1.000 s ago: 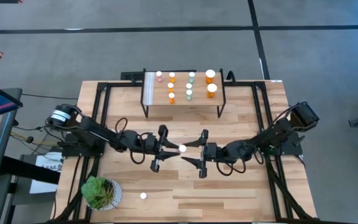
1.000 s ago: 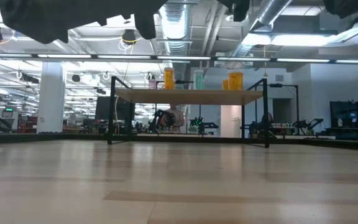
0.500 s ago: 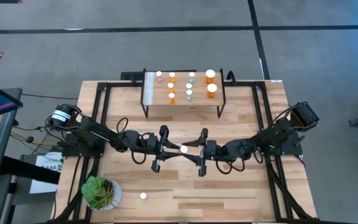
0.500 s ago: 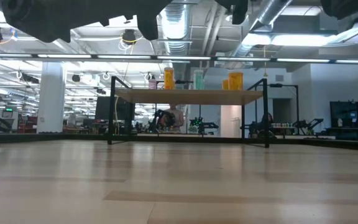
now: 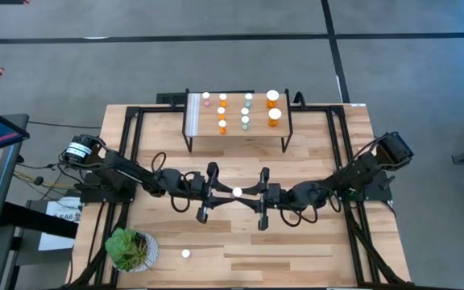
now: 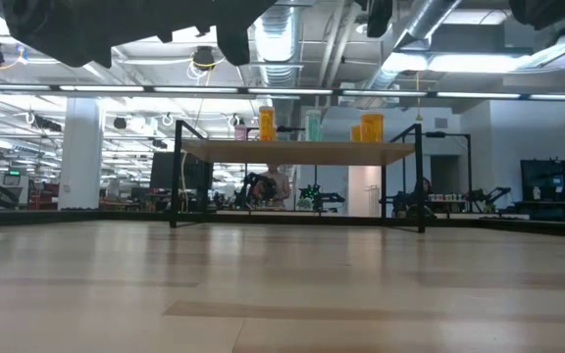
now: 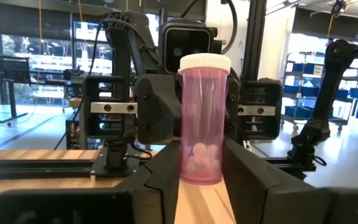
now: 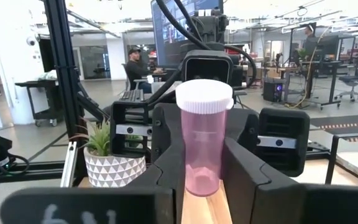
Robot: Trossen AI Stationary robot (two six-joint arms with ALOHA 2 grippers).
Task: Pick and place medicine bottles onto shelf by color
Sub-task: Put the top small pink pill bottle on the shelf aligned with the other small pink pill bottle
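A translucent pink medicine bottle (image 7: 202, 118) with white ribbed cap stands upright mid-table, pinched at once between the left gripper (image 5: 209, 192) and right gripper (image 5: 259, 199); bare tabletop (image 5: 312, 242) lies around, the wood-topped black-legged shelf (image 5: 236, 129) beyond.

A translucent pink pill bottle with white cap (image 7: 202, 118) stands upright between the left gripper (image 7: 201, 177) jaws — seemingly clamped — above the wooden bench (image 7: 36, 160).

Table centre: left gripper (image 5: 218, 192) and right gripper (image 5: 252, 196) meet around pink bottle (image 5: 237, 192).
12 o'clock: shelf (image 5: 237, 129) bottles.
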